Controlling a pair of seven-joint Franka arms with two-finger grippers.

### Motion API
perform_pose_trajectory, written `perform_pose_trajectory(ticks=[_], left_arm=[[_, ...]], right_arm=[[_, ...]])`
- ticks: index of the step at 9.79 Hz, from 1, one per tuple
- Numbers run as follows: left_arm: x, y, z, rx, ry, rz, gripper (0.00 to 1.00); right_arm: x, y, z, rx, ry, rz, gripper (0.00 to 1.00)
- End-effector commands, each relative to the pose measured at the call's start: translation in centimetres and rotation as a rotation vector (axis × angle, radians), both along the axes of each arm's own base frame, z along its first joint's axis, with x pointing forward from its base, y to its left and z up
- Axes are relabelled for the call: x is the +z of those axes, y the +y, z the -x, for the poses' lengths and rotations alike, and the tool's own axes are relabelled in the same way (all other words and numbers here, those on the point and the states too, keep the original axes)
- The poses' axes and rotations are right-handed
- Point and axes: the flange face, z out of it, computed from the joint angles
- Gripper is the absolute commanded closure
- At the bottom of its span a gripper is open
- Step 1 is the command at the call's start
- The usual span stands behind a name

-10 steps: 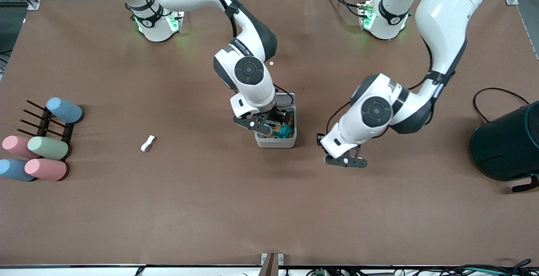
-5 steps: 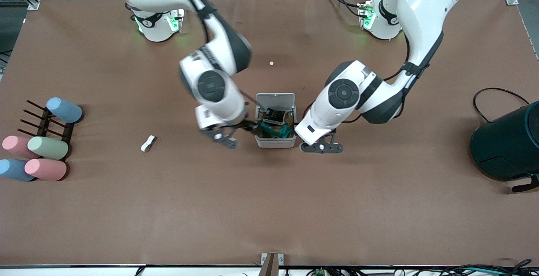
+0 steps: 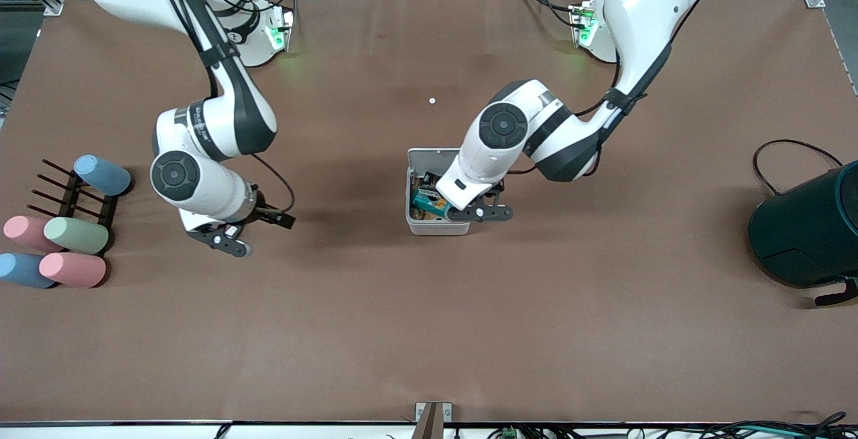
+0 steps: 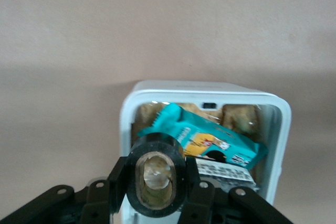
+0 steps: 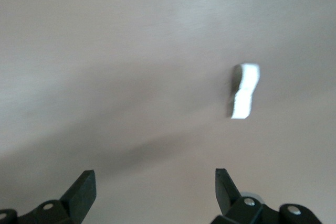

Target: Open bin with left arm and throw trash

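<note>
Left end effector [image 3: 479, 212] over the bin [image 3: 436, 228], at the bin's edge toward the left arm's end of the surface [image 3: 429, 332]. In the left wrist view, closed on the black tape ring [image 4: 157, 146], one finger on each side of the ring, ring opening facing the camera. Ring hanging over the open bin [image 4: 210, 90], clear of the contents.

Bin near the middle of the surface, open at the top. Inside: a teal packet [image 4: 210, 140] lying across the top, a black packet with a white edge [image 4: 226, 169] partly under it, brownish material deeper in.

Right end effector [image 3: 241, 231] low over the surface, well apart from the bin toward the right arm's end. Jaws spread wide in the right wrist view [image 5: 155, 187], nothing between them. Little white wrapper piece [image 5: 244, 90] flat on the surface just ahead of the fingertips, not touched; partly hidden by the fingers in the front view.

Pastel cylinders [image 3: 74, 234] around a dark rack at the right arm's end. Large dark teal container [image 3: 804, 231] at the left arm's end. Tiny white speck [image 3: 432, 100] farther from the front camera than the bin.
</note>
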Motion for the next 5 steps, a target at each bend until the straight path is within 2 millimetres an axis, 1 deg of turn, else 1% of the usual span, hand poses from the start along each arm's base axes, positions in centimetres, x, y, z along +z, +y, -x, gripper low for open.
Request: perform_pose_trajectory(ticks=[1, 2, 3, 4, 5], left_arm=[[0.0, -0.4, -0.6, 0.014, -0.026, 0.002, 0.61], [0.0, -0.5, -0.5, 0.014, -0.026, 0.001, 0.32], [-0.1, -0.4, -0.5, 0.005, -0.038, -0.009, 0.00], [0.1, -0.1, -0.8, 0.013, -0.043, -0.013, 0.00], [0.4, 0.7, -1.5, 0.022, -0.050, -0.014, 0.00]], right_arm=[[-2.6, -5.2, 2.4, 0.082, -0.055, -0.010, 0.00], [-2.7, -6.2, 2.1, 0.099, -0.091, -0.014, 0.00], [-3.7, -7.2, 1.8, 0.112, -0.101, -0.003, 0.00], [-4.9, -8.8, 1.6, 0.118, -0.108, 0.018, 0.00], [-6.2, -9.3, 1.6, 0.120, -0.121, 0.020, 0.00]])
